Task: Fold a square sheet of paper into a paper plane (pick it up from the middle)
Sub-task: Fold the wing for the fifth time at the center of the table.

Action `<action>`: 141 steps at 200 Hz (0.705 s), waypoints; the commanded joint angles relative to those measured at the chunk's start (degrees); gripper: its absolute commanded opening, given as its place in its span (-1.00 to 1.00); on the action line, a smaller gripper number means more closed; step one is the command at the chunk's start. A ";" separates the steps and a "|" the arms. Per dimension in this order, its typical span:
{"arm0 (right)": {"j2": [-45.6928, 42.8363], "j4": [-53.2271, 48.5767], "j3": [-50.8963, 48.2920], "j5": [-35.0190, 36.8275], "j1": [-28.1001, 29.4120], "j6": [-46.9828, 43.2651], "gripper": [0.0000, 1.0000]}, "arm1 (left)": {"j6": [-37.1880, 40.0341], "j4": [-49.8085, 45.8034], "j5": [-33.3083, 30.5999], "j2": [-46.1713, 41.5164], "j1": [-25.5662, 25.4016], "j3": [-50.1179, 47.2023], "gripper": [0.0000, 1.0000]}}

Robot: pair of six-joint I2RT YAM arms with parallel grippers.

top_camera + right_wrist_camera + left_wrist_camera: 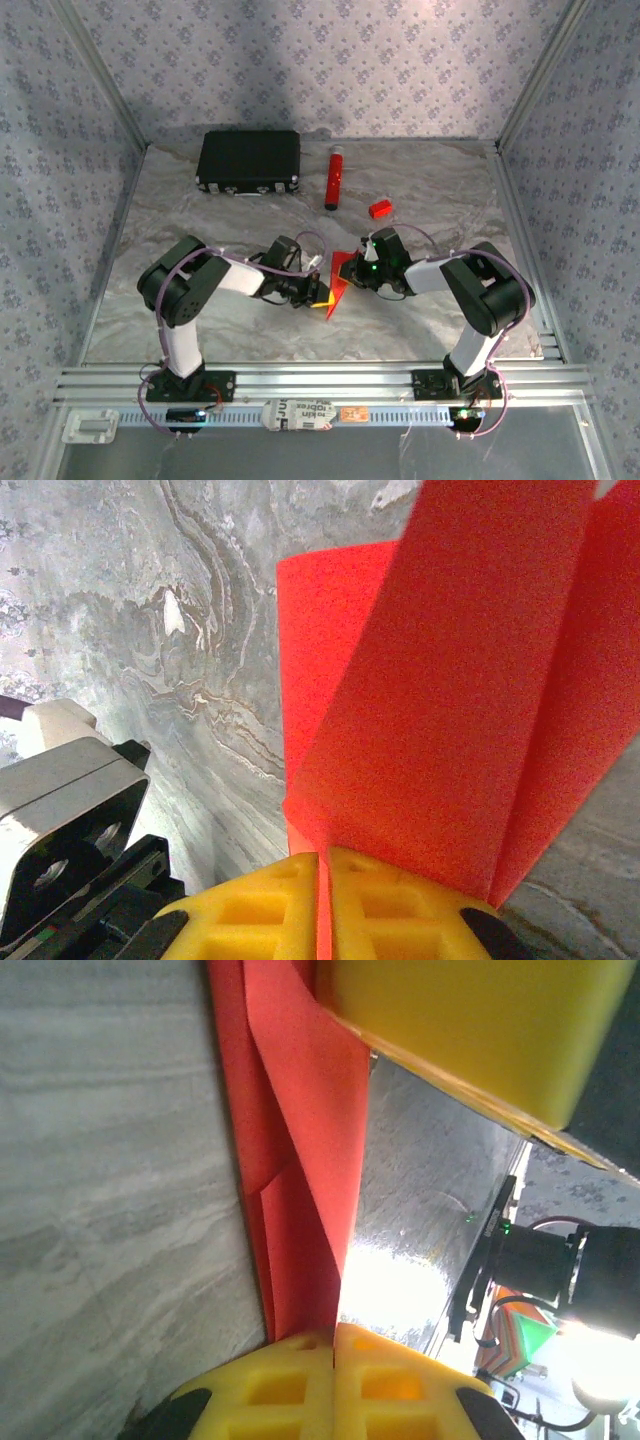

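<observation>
The paper plane (337,284), bright red and folded into a pointed shape of several layers, hangs between both grippers over the table's middle. My left gripper (322,293) holds its near lower part and my right gripper (353,271) its far upper part. In the left wrist view the yellow fingers (290,1385) press together on the edge of the paper plane (305,1150), with the left gripper (335,1338) shut; the right gripper's yellow finger (470,1020) sits at the upper right. In the right wrist view the right gripper (323,868) is shut on a layer of the paper plane (450,700).
A black case (249,161) lies at the back left, a red tube (333,178) beside it and a tiny red block (379,208) to the right. Aluminium rails (320,380) border the near edge. Patterned walls close in the sides.
</observation>
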 commanded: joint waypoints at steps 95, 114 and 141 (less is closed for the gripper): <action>2.05 -7.79 -0.29 6.03 1.25 -1.04 -0.75 | -0.97 -4.96 2.01 -4.71 -1.49 -0.19 -0.48; 1.99 -7.93 -0.25 6.20 1.26 -1.08 -0.75 | -2.65 -3.61 1.01 -4.76 -1.48 0.41 -0.50; 1.89 -7.92 -0.25 6.07 1.36 -1.06 -0.75 | -3.92 -1.97 -0.50 -3.89 -1.47 0.57 -0.51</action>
